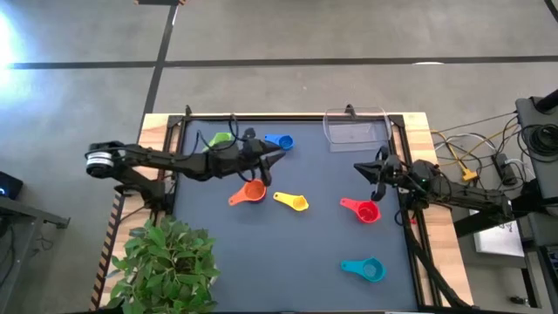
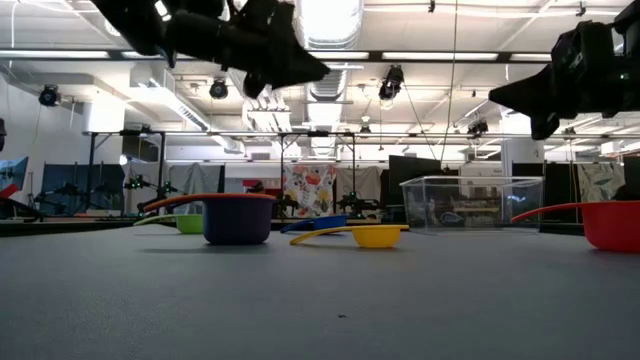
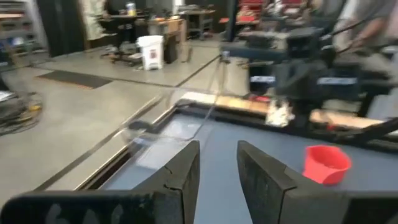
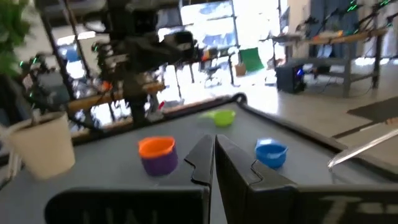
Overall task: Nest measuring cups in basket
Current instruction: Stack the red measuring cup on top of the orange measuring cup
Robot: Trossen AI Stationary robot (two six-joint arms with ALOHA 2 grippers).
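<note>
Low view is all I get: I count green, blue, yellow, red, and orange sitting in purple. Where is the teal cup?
Observer: The teal cup lies alone on the right arm's side of the mat, at the edge opposite the basket.
Operator: Is the left hand carrying anything?
Observer: No. In its wrist view the left hand has its fingers apart with nothing between them.
Operator: And the right one?
Observer: The right hand is shut and empty, and from above it hangs between the basket and the red cup.
</note>
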